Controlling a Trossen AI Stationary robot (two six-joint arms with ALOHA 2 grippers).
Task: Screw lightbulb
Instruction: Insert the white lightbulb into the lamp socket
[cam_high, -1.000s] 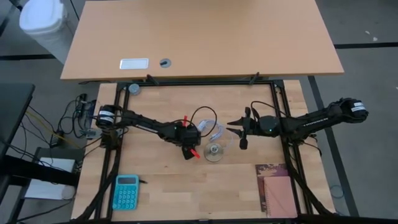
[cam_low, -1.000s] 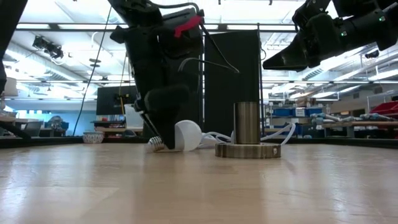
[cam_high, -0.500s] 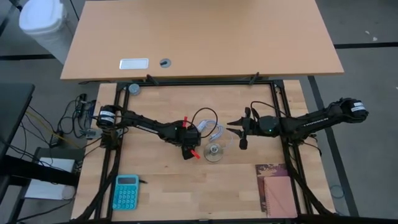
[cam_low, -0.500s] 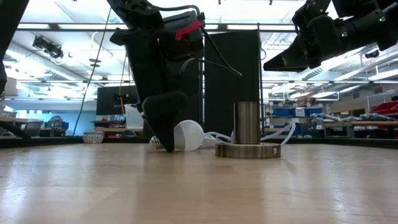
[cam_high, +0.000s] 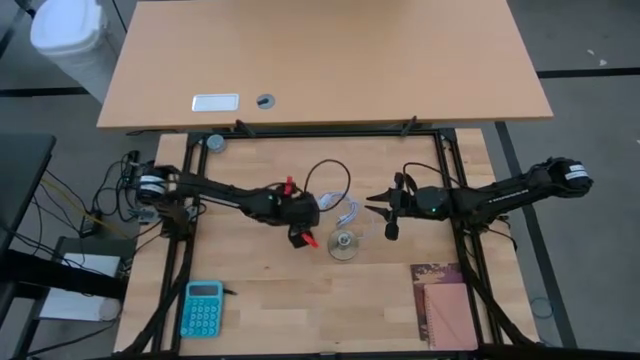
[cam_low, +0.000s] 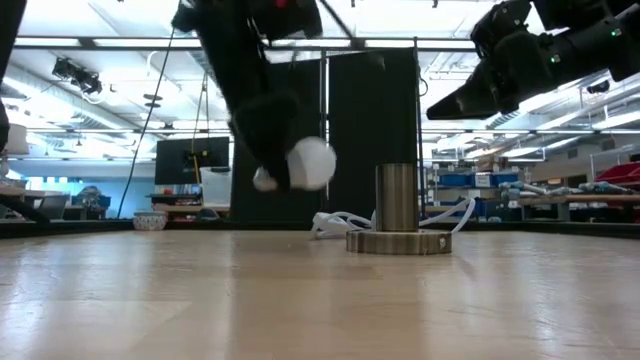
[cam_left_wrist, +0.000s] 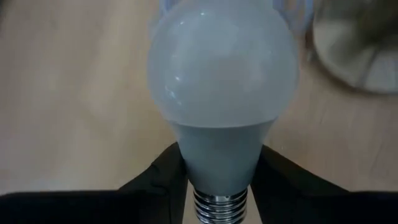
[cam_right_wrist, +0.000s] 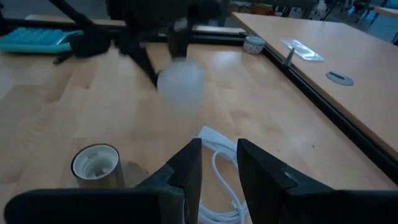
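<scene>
From above: left gripper (cam_high: 303, 213) out over the middle of the table, just beside the socket (cam_high: 344, 244), with the bulb itself hard to pick out under the arm; right gripper (cam_high: 386, 213) waiting on the socket's far side, above the coiled white cable (cam_high: 346, 213). At table height: lightbulb (cam_low: 311, 163) held clear of the wood, globe toward the upright socket post (cam_low: 397, 197), lying roughly level rather than base-down. From the left wrist: two dark fingers (cam_left_wrist: 163, 170) pinching the lightbulb's grey neck just above the metal thread, globe pointing away, socket rim showing at the edge. From the right wrist: own fingers (cam_right_wrist: 188, 169) close together with a narrow gap, gripping nothing; blurred bulb aloft beyond the socket's open mouth (cam_right_wrist: 95, 161). Judged as the carry stage, pick-up done, threading not begun. Next: turning the bulb thread-downward, centring it over the socket mouth, lowering into it, then twisting
</scene>
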